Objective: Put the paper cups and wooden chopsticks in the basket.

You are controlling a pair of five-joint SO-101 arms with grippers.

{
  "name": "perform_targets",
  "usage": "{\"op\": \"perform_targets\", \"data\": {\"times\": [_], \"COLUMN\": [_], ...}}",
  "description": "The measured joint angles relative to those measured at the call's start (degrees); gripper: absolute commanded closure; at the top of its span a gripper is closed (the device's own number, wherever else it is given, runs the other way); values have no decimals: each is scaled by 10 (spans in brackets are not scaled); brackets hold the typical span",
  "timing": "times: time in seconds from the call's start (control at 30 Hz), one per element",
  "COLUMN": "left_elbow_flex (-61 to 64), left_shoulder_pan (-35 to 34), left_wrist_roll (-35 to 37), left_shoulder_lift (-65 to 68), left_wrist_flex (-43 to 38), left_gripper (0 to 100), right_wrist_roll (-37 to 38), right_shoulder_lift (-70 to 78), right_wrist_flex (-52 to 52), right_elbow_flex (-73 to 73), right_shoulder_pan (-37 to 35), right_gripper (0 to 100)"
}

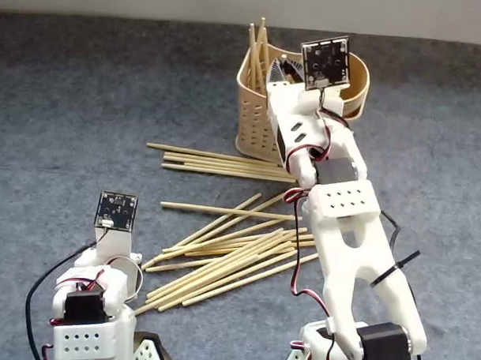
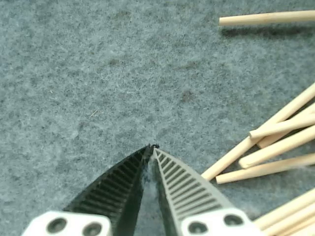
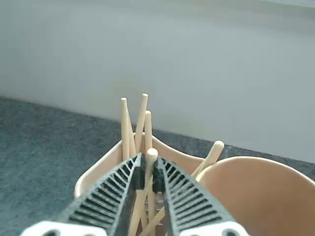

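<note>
A cream slotted basket (image 1: 254, 125) stands at the back of the grey mat, with several chopsticks (image 1: 257, 50) upright in it and a brown paper cup (image 1: 358, 81) inside on its right. My right gripper (image 3: 147, 160) hangs over the basket rim (image 3: 98, 172), shut on one chopstick (image 3: 143, 191) whose lower end points down into it. The cup (image 3: 256, 196) sits just beside it. Many loose chopsticks (image 1: 230, 255) lie on the mat mid-table. My left gripper (image 2: 151, 147) is shut and empty, low over bare mat beside some chopstick ends (image 2: 275, 142).
A few chopsticks (image 1: 217, 163) lie in a row just in front of the basket. The right arm (image 1: 342, 215) stretches over the pile's right end. The left arm's base (image 1: 94, 309) sits at the near left. A pale wall backs the table.
</note>
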Motion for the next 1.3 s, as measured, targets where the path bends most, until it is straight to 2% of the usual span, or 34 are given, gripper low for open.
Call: {"op": "perform_targets", "data": {"times": [0.37, 0.57, 0.8, 1.03, 1.3], "left_elbow_flex": [0, 0, 0, 0, 0], "left_shoulder_pan": [0, 0, 0, 0, 0], "left_wrist_roll": [0, 0, 0, 0, 0], "left_shoulder_lift": [0, 0, 0, 0, 0], "left_wrist_flex": [0, 0, 0, 0, 0], "left_gripper": [976, 976, 976, 976, 976], "right_wrist_roll": [1, 1, 1, 1, -6], "right_shoulder_lift": [-17, -47, -120, -246, -387], "right_wrist_flex": [4, 4, 4, 8, 164], "right_elbow_flex": [1, 1, 17, 110, 176], "right_shoulder_pan": [-1, -6, -6, -6, -6], "right_gripper": [978, 830, 833, 833, 833]}}
